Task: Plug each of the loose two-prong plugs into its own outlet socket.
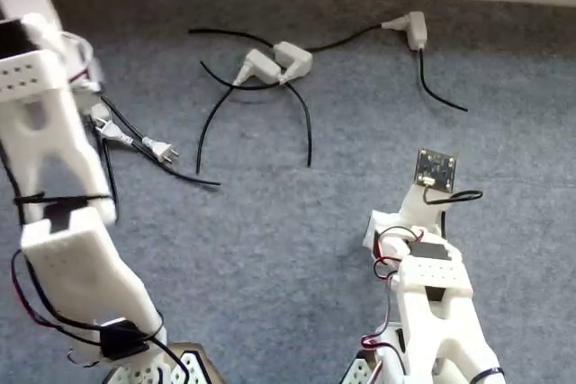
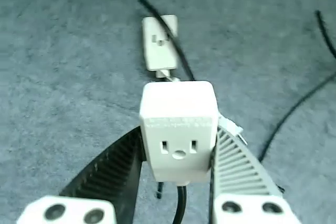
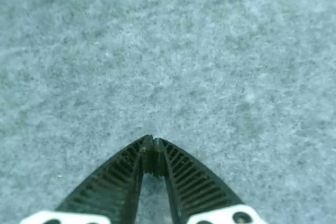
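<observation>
Closest in the left wrist view, the left gripper point(image 2: 178, 132) pinches a white outlet socket point(image 2: 178, 114) from both sides. The face of the socket, with two slots and a round hole, looks back to the camera. A black cable point(image 2: 181, 203) comes out under it. Just beyond it, a second white piece point(image 2: 160, 43) lies on the grey carpet point(image 2: 63, 66) with a dark cable across it; I cannot tell if the two touch.

In the high view, a loose two-prong plug point(image 1: 158, 149) lies on the left, beside the left arm. Far in the middle, a pair of white bodies point(image 1: 274, 62) lie side by side, not joined to each other. One more white body point(image 1: 415, 30) lies far right with its own cable.

The right gripper point(image 3: 154, 153) has its fingers pressed together on nothing, low over bare carpet, on the near right and well apart from every plug.

I judge the step in hand is presenting a socket for plugging, and the task looks only partly done. The next move calls for the left gripper to carry the socket to the middle of the carpet and let it go.

There is a thin line of print on the socket above the slots, but it is too small to read.
</observation>
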You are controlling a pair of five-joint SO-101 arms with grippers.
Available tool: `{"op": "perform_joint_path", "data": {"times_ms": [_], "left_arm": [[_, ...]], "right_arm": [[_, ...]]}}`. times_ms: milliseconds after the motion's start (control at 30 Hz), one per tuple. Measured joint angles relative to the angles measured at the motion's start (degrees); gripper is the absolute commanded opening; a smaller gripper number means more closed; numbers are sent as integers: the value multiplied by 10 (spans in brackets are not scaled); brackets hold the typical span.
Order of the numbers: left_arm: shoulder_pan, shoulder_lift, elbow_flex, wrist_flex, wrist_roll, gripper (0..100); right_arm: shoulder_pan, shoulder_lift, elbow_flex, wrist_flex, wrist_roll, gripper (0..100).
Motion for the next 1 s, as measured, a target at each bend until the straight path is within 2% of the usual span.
{"op": "perform_joint_path", "data": {"times_ms": [233, 300, 433, 533, 700, 900, 1000], "left_arm": [[217, -198, 238, 2, -8, 6], [284, -229, 296, -2, -4, 6], [384, -243, 385, -47, 63, 6], [430, -243, 437, -107, 116, 6], [519, -204, 483, -188, 162, 6], [573, -76, 482, -276, 207, 6], [599, -10, 442, -285, 209, 6]], "right_arm": [[1, 0, 0, 0, 0, 6], [21, 0, 0, 0, 0, 6], [84, 0, 0, -4, 0, 6], [120, 0, 0, -27, 0, 6], [180, 0, 0, -41, -1, 6], [270, 0, 0, -73, -84, 6], [280, 0, 0, -77, -96, 6]]}}
